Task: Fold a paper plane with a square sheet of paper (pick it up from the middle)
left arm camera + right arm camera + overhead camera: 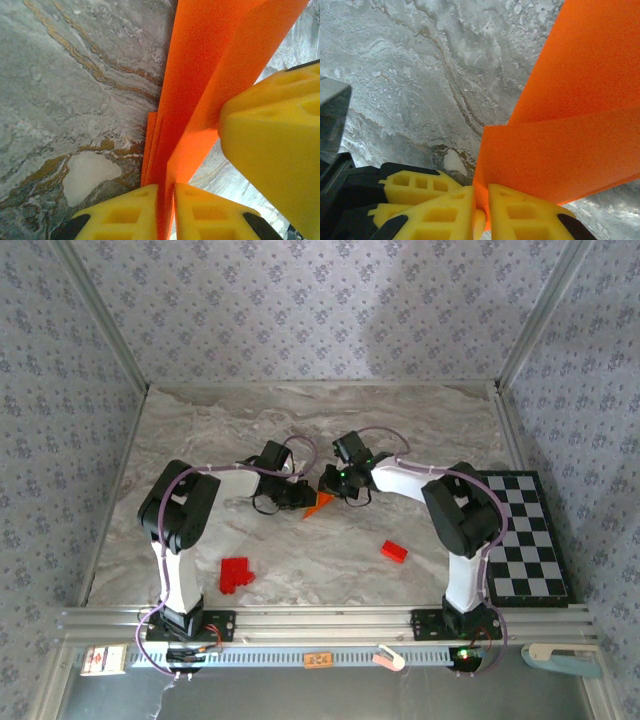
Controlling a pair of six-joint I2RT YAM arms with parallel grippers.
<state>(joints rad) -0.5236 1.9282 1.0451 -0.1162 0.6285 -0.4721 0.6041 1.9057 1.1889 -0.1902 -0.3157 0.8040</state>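
While the left gripper (296, 495) and right gripper (335, 485) are meeting over the veined grey marble tabletop (420, 430), each is part open around the creased, pointed sheet of thin orange paper (318, 504) between them. Left wrist: ribbed yellow pads (125, 215) are part open around its layered folds. Right wrist: matching pads (520, 215) are part open around a smooth flap.

Both arms reach inward — left hand (165, 197) and right hand (481, 197) slightly open, close together.

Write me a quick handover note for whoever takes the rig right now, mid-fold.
Left gripper: fingers slightly open around the orange paper.
Right gripper: fingers slightly open around the same paper, beside the left.
Paper: between both grippers, already creased into layers, one pointed tip showing.
Done: first folds made.
Left: finish the plane's folds; how many remain can't be told.
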